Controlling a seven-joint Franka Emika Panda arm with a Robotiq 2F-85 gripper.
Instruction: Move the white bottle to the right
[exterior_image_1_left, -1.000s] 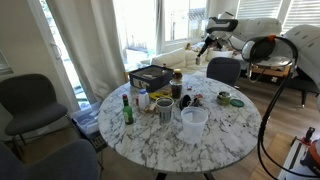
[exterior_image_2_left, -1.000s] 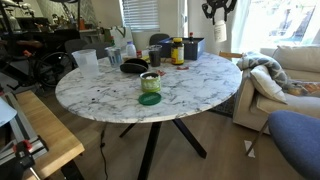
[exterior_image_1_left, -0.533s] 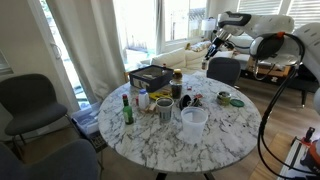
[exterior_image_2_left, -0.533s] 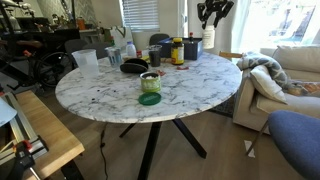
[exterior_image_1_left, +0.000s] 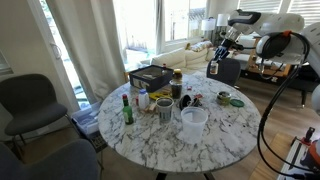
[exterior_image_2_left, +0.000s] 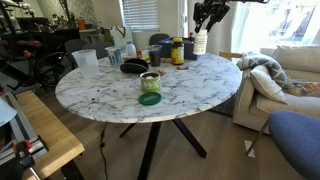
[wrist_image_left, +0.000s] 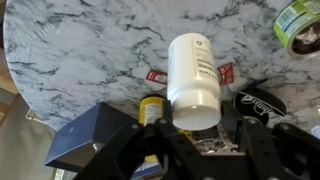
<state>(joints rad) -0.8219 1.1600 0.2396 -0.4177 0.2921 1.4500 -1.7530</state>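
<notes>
Two dark jaws clamp the near end of the white bottle (wrist_image_left: 193, 80), one on each side. Past it spreads the marble tabletop (wrist_image_left: 90, 50), apart from the bottle. In both exterior views the bottle (exterior_image_1_left: 212, 68) (exterior_image_2_left: 200, 42) hangs in the air near the tabletop's rim.

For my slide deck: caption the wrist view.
The hand holds the white bottle above the marble table.

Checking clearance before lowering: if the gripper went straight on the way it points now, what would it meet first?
The gripper, shut on the white bottle, points down at the marble table. The bottle would probably touch first near the red packet showing beside it; height is unclear.
</notes>
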